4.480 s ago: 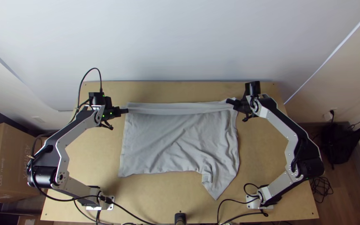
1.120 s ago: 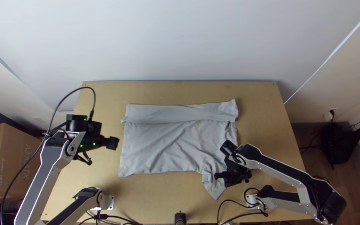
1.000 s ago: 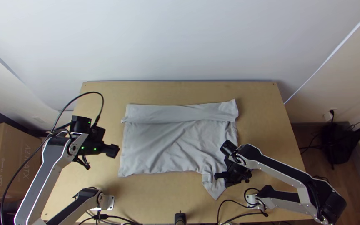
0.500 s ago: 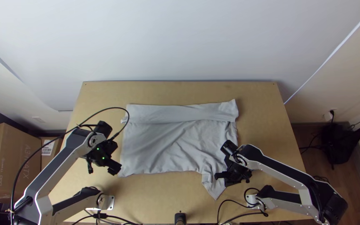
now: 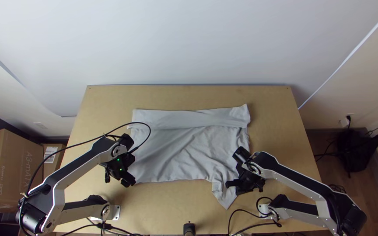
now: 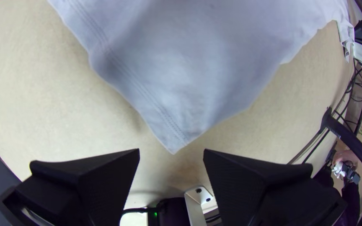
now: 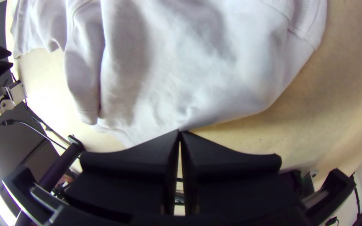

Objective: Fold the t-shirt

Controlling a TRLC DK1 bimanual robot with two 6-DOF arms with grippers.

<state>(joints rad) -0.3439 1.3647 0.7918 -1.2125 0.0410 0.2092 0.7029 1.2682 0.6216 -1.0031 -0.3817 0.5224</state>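
The grey t-shirt (image 5: 184, 153) lies flat and somewhat wrinkled, a band along its far side folded over and a pointed piece sticking out at the near right. In the top view my left gripper (image 5: 128, 180) is over its near-left corner, and my right gripper (image 5: 231, 184) is at its right edge above the pointed piece. The left wrist view has the left gripper (image 6: 171, 151) open, the hemmed corner of the t-shirt (image 6: 181, 96) between its fingertips. Seen from the right wrist, the right gripper (image 7: 180, 131) is shut on the edge of the t-shirt (image 7: 168, 79), which puckers at the tips.
Bare wood of the table (image 5: 189, 96) shows all around the cloth. Black cables (image 5: 246, 227) run by the right arm's base, and a small black post (image 5: 189, 228) stands at the near edge. Cardboard boxes (image 5: 14, 170) are beyond the left side.
Both grippers have left the shirt's far corners, and the far band lies wider over the cloth. The left gripper came nearer, then right over the corner; lately the right has hardly moved.
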